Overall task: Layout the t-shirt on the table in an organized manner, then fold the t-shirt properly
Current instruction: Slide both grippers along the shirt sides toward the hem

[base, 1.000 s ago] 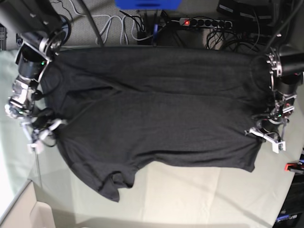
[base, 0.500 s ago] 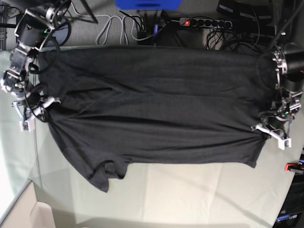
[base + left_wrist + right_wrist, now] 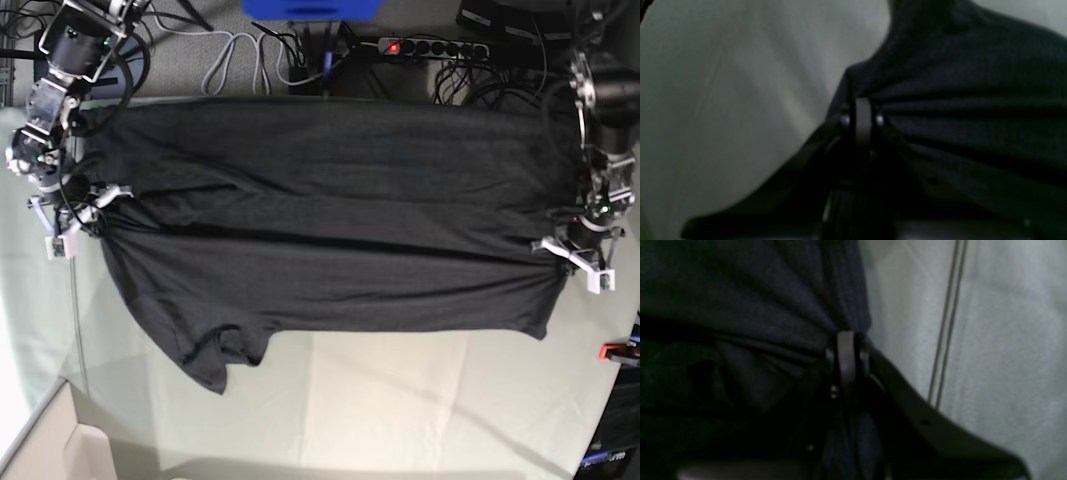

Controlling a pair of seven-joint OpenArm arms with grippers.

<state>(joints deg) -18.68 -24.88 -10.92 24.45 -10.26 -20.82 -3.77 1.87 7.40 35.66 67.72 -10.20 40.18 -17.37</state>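
Note:
The dark charcoal t-shirt [image 3: 330,230] is stretched wide across the pale grey-green table [image 3: 400,400], with a taut fold line running between the two grippers. One sleeve [image 3: 215,355] hangs down at the lower left. No logo shows. My left gripper [image 3: 568,262], on the base view's right, is shut on the shirt's edge; the left wrist view shows its fingers [image 3: 863,120] pinching bunched cloth [image 3: 973,100]. My right gripper [image 3: 82,222], on the base view's left, is shut on the opposite edge; the right wrist view shows its fingers [image 3: 846,353] clamped on gathered fabric [image 3: 740,306].
A power strip [image 3: 430,47] and tangled cables [image 3: 240,50] lie beyond the table's far edge. A red-orange clamp [image 3: 618,351] sits at the right edge. A blue object [image 3: 310,8] is at the top. A pale box corner [image 3: 60,450] shows at the lower left.
Both grippers have pulled outward and toward the far edge, drawing the shirt tighter and flatter. The lower hem has straightened and the hanging sleeve has shifted left.

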